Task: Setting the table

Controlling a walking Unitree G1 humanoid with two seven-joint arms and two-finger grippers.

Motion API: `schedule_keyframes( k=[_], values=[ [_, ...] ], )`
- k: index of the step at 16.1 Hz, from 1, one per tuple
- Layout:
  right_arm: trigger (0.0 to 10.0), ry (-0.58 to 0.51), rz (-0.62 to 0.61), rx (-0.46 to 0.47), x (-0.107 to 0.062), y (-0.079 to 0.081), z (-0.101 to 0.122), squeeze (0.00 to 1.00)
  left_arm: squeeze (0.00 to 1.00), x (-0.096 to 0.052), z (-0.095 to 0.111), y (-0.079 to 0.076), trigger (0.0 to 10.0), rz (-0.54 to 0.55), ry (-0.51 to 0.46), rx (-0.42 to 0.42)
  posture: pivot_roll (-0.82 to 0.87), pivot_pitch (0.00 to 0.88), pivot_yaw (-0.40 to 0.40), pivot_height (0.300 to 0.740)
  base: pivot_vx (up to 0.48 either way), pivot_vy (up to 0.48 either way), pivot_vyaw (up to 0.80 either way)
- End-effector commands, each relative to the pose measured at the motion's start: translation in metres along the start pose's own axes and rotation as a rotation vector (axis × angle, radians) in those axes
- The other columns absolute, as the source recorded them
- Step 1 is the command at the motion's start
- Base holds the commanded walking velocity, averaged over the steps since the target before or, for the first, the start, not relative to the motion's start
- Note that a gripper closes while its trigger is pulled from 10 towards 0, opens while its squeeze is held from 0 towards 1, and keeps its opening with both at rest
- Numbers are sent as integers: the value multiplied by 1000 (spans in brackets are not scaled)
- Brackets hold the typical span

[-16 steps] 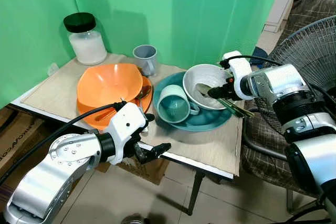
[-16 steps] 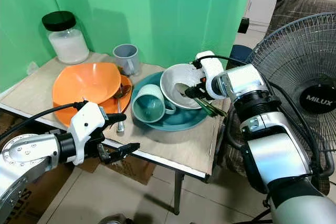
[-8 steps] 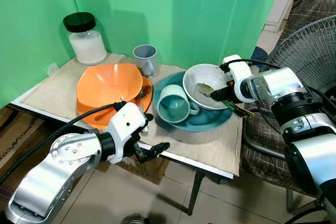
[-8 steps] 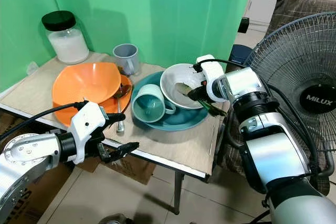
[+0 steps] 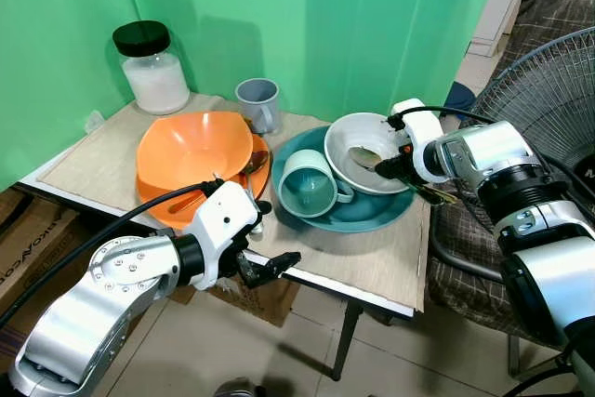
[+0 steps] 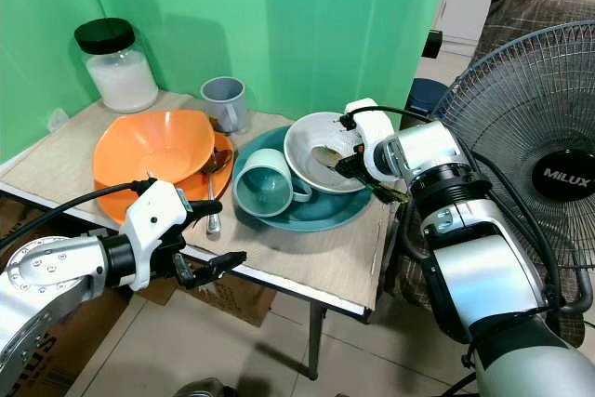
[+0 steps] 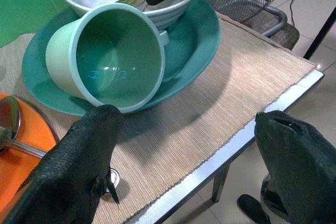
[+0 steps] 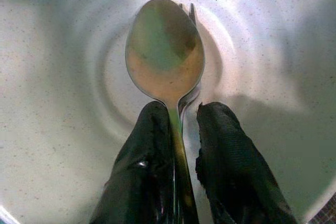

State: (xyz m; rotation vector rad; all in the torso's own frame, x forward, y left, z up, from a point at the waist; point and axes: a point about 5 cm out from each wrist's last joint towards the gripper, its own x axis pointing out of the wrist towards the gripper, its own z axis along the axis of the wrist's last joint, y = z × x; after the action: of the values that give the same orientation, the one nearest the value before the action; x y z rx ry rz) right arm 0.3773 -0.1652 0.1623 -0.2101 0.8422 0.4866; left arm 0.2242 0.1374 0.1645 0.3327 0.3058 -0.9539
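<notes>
The dishes are found bunched together on the table [image 5: 390, 267], not yet laid out as place settings — the task is judged to be at an early stage.

A white bowl [image 5: 346, 141] and a teal mug [image 5: 307, 185], the mug tipped on its side, are seen resting on a teal plate [image 5: 367, 216]. An orange bowl [image 5: 191, 148] is stacked on an orange plate [image 5: 257, 172], with a second spoon [image 6: 213, 183] lying across that plate's rim. A grey mug [image 5: 257, 104] and a lidded jar [image 5: 153, 70] are set behind, near the green backdrop.

The right gripper [image 8: 181, 145] is reached into the white bowl; its fingers [image 8: 142, 156] are slightly open around the stem of a spoon [image 8: 165, 51], whose scoop is still lying in the bowl's bottom. Fork tines appear to be tucked just under the scoop.

The left gripper [image 7: 184, 145] is held low at the table's front edge, fingers spread wide, nothing between them.

Left to do, as judged: cutlery lifted out, stacks separated, pieces distributed.
</notes>
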Motion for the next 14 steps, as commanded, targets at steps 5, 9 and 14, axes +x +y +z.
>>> schedule_keyframes(
  k=[5, 9, 14],
  values=[
    [0, -28, 1, -26, -6, 1, 13, 0, 0, 0, 2, 1, 10000, -2, 1, 19, 34, 0, 11, 740, 0, 0, 0],
    [0, -34, 14, -34, -6, 2, 14, 0, 0, 1, 2, 2, 10000, -4, 0, 21, 32, 0, 12, 740, 0, 0, 0],
    [0, -81, 43, -36, -13, 4, 24, 0, 0, 1, 3, 2, 10000, 0, -3, 28, 32, 0, 10, 740, 0, 0, 0]
  ],
)
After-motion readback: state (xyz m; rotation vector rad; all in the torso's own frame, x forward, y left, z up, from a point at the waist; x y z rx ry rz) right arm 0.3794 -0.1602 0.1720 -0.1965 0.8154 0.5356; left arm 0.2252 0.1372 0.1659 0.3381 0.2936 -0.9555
